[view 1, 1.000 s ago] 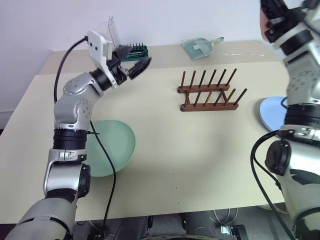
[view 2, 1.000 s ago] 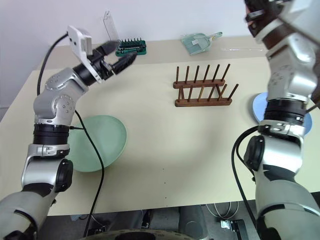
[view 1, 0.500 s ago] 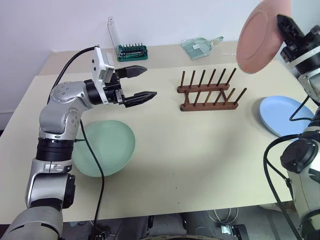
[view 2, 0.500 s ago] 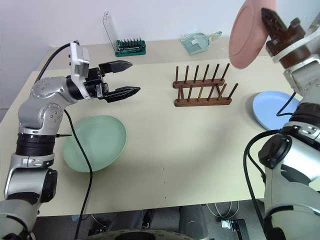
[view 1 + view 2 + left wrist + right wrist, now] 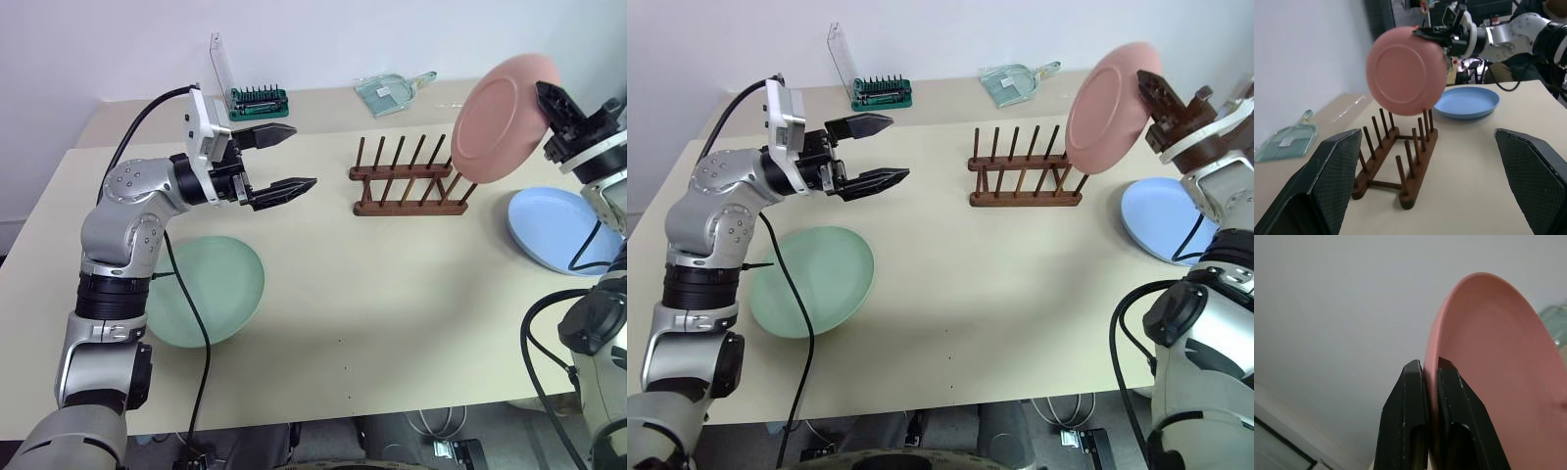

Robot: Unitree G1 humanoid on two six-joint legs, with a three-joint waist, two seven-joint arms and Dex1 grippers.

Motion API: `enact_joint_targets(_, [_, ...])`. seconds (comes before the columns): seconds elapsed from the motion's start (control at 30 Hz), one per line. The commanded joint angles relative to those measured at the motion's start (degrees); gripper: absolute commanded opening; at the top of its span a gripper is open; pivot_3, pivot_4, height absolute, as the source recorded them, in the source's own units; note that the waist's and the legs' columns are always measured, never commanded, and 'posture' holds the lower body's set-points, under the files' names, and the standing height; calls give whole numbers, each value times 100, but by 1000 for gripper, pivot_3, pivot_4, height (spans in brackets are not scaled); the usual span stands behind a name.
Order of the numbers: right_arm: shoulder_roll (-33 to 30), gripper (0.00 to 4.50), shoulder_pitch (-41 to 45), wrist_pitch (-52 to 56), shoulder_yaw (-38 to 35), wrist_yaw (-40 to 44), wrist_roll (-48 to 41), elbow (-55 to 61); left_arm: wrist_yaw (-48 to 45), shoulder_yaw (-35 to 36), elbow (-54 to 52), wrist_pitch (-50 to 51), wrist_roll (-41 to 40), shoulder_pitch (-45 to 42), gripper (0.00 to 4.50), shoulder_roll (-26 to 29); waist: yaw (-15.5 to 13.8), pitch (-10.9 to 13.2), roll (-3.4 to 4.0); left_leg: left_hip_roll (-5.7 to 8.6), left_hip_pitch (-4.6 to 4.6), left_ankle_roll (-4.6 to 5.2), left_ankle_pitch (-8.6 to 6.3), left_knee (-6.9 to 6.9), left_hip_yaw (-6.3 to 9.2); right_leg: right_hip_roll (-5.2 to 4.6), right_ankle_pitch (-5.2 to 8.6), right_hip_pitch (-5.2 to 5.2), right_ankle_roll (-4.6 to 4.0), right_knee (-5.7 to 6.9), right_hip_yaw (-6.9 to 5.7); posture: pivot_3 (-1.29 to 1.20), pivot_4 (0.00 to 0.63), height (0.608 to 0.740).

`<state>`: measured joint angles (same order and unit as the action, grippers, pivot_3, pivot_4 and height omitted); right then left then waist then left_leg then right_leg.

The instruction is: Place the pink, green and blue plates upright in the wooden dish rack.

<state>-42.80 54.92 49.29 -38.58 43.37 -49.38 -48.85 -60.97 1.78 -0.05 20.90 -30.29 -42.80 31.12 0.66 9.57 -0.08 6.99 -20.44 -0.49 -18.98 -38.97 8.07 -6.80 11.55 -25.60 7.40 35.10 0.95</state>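
The right gripper (image 5: 1149, 91) pinches the rim of the round salmon-pink plastic plate (image 5: 1104, 108), held on edge above the dark wooden peg rack (image 5: 1024, 176) near the table's (image 5: 950, 294) far edge. It looks light, stiff and probably slippery, so the rim is the best hold. The left gripper (image 5: 874, 149) is wide open and empty.

this looks like a robotics lab or test room, not a home. a plain beige table (image 5: 392, 284) stands against a bare white wall (image 5: 294, 39), with props laid out sparsely: a bit holder (image 5: 259, 98), a clear dustpan (image 5: 390, 92), a dish rack (image 5: 411, 181) and plastic plates. cables (image 5: 186, 304) trail over the table edge. in the left wrist view, dark equipment and monitors (image 5: 1484, 7) crowd the room behind.
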Motion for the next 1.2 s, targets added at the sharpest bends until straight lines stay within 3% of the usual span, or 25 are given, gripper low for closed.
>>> enact_joint_targets(0.03, [-143,0,160,-213,21,164,101,-99,25,48,-208,-20,-11,-59,4456,36,5,0,0,0,0,0,0,0,-2,0,0,0,0,0,1,0,150,740])
enact_joint_targets(0.27, [160,0,48,-560,501,314,556,-57,66,82,-150,6,-34,-112,4456,40,10,0,0,0,1,0,0,0,-1,0,0,0,0,0,2,0,150,740])
enact_joint_targets(0.4, [198,1441,92,-528,476,320,522,-55,97,74,-151,20,-15,-93,4500,43,-9,0,0,1,0,0,0,-5,0,0,-1,2,1,0,1,0,150,740])
enact_joint_targets(0.6, [113,4449,223,-613,443,286,535,88,135,84,-111,28,-30,-86,4500,48,6,0,0,0,1,0,0,-4,1,0,-1,2,1,0,1,0,150,740])
enact_joint_targets(0.83, [81,4485,483,-1086,-35,141,118,896,158,76,-108,79,-67,-109,4500,0,-2,1,1,1,0,0,0,-3,1,1,-1,1,2,0,1,0,150,740])
enact_joint_targets(1.0, [32,4485,149,-1510,109,253,349,1602,158,52,-28,125,-41,-160,4500,-7,-11,0,0,1,2,1,0,-5,3,0,-1,4,2,-1,1,0,150,740])
enact_joint_targets(1.2, [-144,4485,-1350,-1176,812,1618,-169,4648,551,130,1073,603,433,-623,4500,441,4,0,1,-1,0,1,0,-3,3,2,0,-2,3,4,0,0,150,740])
